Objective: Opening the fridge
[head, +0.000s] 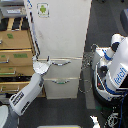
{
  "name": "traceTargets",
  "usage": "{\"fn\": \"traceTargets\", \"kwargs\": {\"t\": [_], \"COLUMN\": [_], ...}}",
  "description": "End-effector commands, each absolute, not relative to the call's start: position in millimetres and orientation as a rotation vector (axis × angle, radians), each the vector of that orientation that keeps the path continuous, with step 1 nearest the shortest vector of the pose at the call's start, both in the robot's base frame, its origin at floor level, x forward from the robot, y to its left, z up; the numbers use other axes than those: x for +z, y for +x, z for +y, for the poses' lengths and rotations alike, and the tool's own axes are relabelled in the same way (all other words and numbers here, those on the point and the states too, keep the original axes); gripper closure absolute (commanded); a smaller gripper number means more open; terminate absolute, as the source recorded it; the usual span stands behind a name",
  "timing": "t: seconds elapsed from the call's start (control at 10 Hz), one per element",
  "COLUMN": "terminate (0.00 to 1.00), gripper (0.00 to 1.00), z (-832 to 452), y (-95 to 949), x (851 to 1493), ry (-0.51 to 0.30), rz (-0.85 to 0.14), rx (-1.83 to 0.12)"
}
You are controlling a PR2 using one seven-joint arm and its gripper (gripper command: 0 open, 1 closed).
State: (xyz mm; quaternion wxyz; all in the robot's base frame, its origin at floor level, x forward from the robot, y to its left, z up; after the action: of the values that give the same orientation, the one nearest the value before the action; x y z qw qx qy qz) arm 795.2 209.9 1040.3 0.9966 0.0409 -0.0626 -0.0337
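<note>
The tall white fridge [62,35] stands in the middle of the exterior view. Its large upper door carries a small green-figure sticker [43,9]. A narrow dark gap shows along the door's left edge. Below are two drawers with curved silver handles [61,63]. My arm [25,95] reaches up from the bottom left. My gripper [42,66] sits at the fridge's left edge, level with the bottom of the upper door and the upper drawer. Its fingers [47,62] look spread around the door edge, but the frame is too coarse to be sure.
A tan wooden drawer cabinet [15,55] stands directly to the left of the fridge, close beside my arm. A white and blue robot body [115,65] with cables stands on the exterior view's right. Dark floor [65,112] lies in front of the fridge.
</note>
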Motion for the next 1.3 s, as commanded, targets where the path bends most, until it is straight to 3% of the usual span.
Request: {"fn": "traceTargets", "kwargs": {"t": [0.1,1.1,1.2,1.3], "terminate": [0.00,0.00,0.00,0.00], "gripper": [0.00,0.00,0.00,1.00], "z": [257.8,308.1,300.7,290.1], "y": [874.6,935.9,937.1,936.0], "x": [1091.9,1089.1,1077.9,1071.5], "ry": [0.093,0.072,0.028,-0.007], "rz": [-0.170,-0.192,-0.168,-0.162], "rx": [-0.099,-0.098,-0.133,-0.168]}}
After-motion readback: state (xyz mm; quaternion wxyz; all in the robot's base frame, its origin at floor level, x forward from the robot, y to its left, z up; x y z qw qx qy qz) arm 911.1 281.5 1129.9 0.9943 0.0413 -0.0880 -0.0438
